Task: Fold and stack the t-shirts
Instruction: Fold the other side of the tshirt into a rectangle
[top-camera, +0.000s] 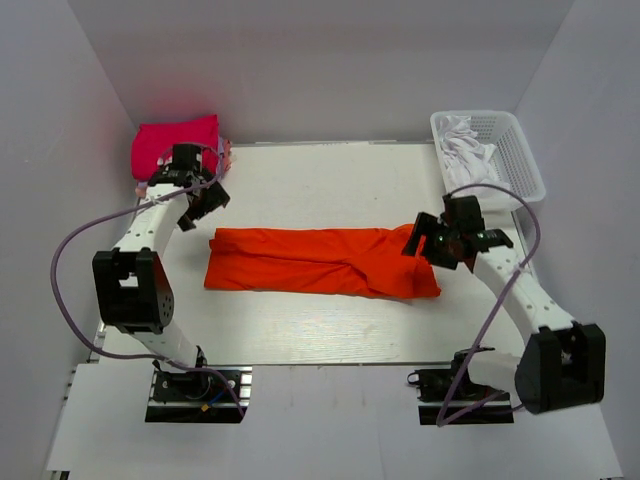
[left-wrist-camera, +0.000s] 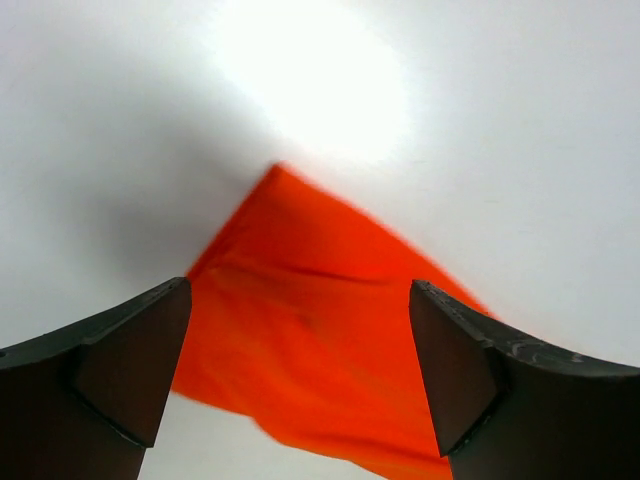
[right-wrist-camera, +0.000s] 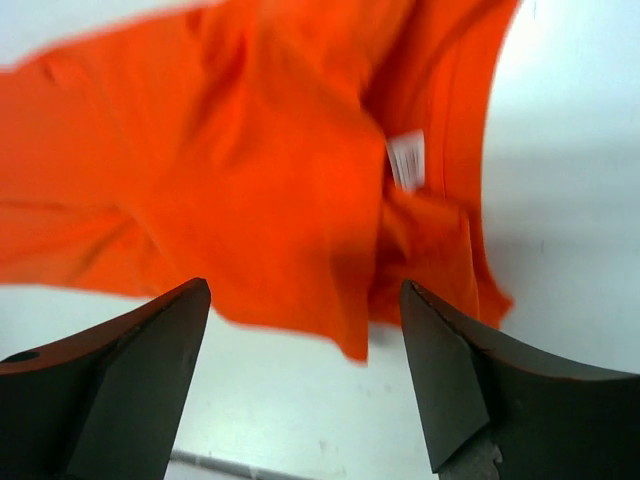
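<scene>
Orange-red t-shirt: white label, print unreadable.

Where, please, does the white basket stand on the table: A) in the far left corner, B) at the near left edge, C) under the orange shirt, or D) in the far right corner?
D: the top view shows the basket in the far right corner.

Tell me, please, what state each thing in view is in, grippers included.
Bright orange-red cloth t-shirt: folded into a long strip, lying flat on the table.
Magenta-pink cloth shirt: folded, at the far left corner.
White plastic mesh basket: upright, holding white cloth.
Left gripper: open, near the orange-red shirt's left end.
Right gripper: open, over its right end.
</scene>
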